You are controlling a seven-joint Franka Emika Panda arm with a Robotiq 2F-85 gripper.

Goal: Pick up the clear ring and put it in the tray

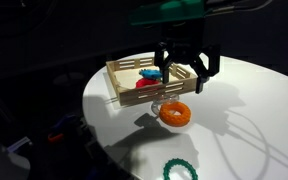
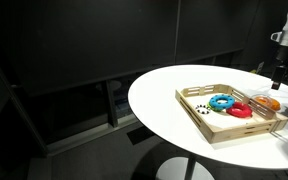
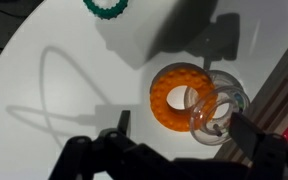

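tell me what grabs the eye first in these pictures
The bright orange ring sits on the white round table beside the wooden tray, with the clear ring overlapping its edge in the wrist view. The open gripper hangs just above them. A blue ring and a red ring lie in the tray.

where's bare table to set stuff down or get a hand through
Free: the table between the orange ring and the green toothed ring, and the wide stretch on the other side of the tray. Crowded: beside the tray, where the clear ring overlaps the orange one under the open hand.
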